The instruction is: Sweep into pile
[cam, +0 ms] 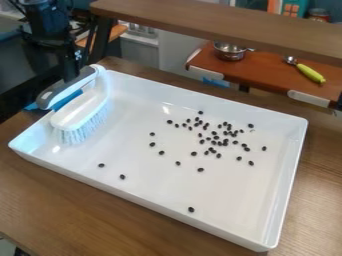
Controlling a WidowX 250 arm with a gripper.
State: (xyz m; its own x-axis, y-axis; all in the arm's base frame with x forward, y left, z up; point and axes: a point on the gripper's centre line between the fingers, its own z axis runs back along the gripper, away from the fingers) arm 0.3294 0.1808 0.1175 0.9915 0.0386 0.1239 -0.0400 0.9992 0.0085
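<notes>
At the left short edge of the white, smooth-walled rectangular tray, a white brush with an arched grey-and-white handle and a dense block of pale bristles sits tilted. The black gripper is by its handle; whether it is spread or pressed onto the handle, one cannot tell. Small, dark, oval beans lie scattered over the tray's floor, thickest right of its middle, toward the far long edge. Two strays lie apart in the left half, nearer the near long edge, and another lies close to that edge, farther right. The tray rests on a brown wood-grain counter.
</notes>
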